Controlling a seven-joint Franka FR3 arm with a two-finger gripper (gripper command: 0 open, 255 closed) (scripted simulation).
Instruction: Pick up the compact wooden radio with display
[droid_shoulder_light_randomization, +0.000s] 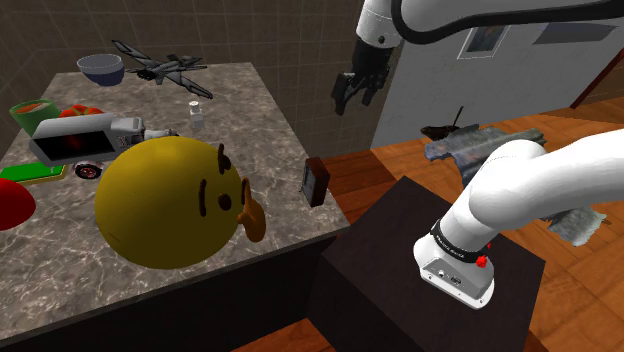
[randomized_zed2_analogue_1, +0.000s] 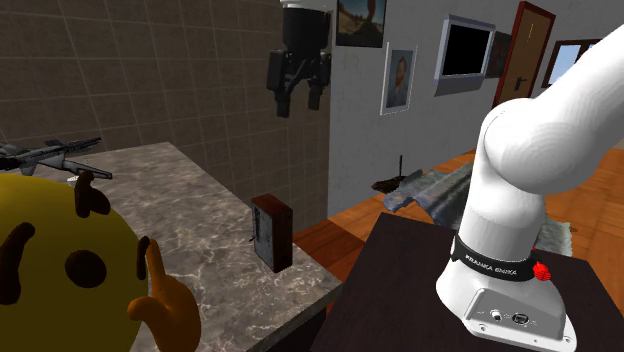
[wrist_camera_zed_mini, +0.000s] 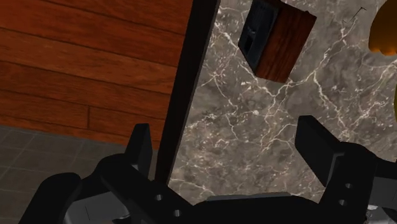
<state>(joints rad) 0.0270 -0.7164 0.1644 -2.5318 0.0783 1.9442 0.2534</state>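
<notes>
The small dark-wood radio (droid_shoulder_light_randomization: 315, 181) with a display face stands upright near the marble counter's (droid_shoulder_light_randomization: 250, 120) edge, at about the shoulder view's middle. In the second exterior view the radio (randomized_zed2_analogue_1: 272, 232) sits close to the counter's near edge. My black gripper (droid_shoulder_light_randomization: 356, 88) hangs open in the air well above and beyond the radio, over the counter's edge. In the wrist view the fingers (wrist_camera_zed_mini: 318, 143) stand apart, and the radio (wrist_camera_zed_mini: 277, 39) lies ahead of them on the marble, untouched. The gripper (randomized_zed2_analogue_1: 298, 92) holds nothing.
A big yellow round toy (droid_shoulder_light_randomization: 170, 200) with brown marks sits on the counter beside the radio. Farther back are a microwave-like box (droid_shoulder_light_randomization: 75, 140), a bowl (droid_shoulder_light_randomization: 101, 68), a toy plane (droid_shoulder_light_randomization: 165, 68) and a small jar (droid_shoulder_light_randomization: 195, 115). Wooden floor (wrist_camera_zed_mini: 89, 63) lies past the counter edge.
</notes>
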